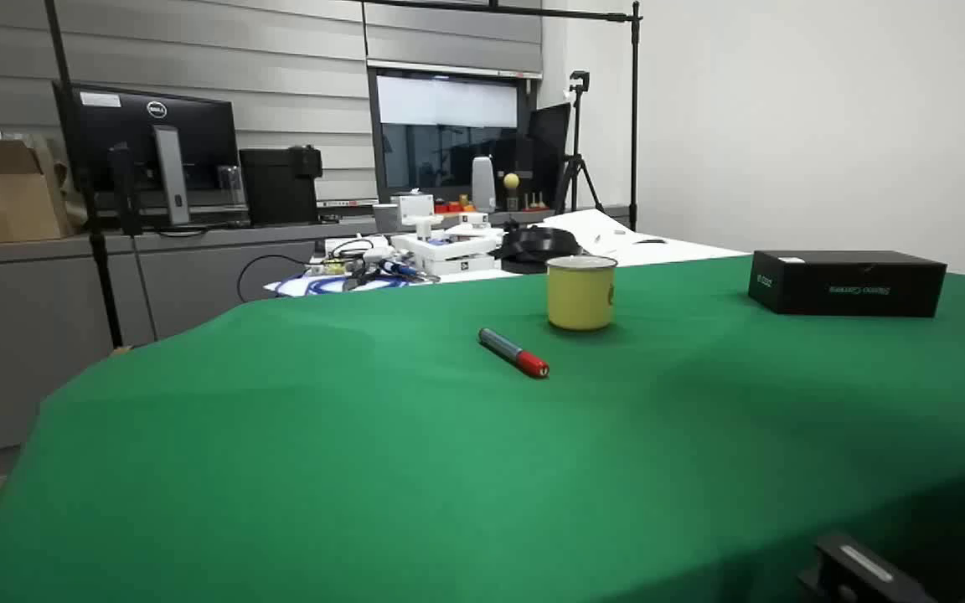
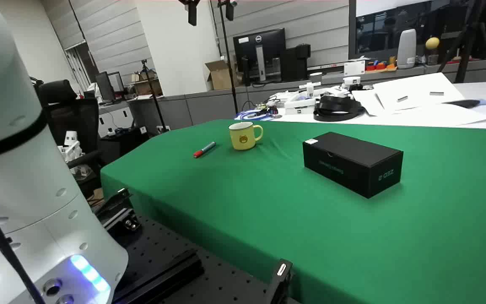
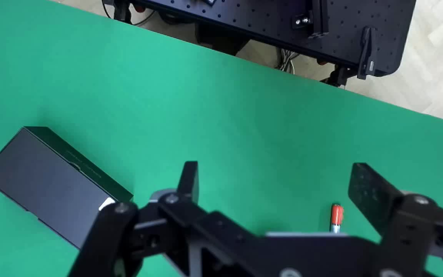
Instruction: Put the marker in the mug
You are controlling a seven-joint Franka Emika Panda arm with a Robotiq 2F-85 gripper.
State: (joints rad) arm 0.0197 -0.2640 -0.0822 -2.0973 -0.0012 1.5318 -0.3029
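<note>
Green cloth (image 3: 244,127) lies beneath our hand (image 3: 274,177) — spread wide, gripping nothing; the marker (image 3: 336,217) below is likely light, stiff, slick — we'd pinch mid-barrel.

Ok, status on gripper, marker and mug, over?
Gripper open, holding nothing. Marker lying on green cloth beside upright mug. Black box apart from both, likely not in the way.

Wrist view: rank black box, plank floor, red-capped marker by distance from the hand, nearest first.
1. Red-capped marker: framed by the open hand, toward picture right.
2. Black box: picture left, on the green cloth.
3. Plank floor: top right, past and below the cloth's edge.
</note>
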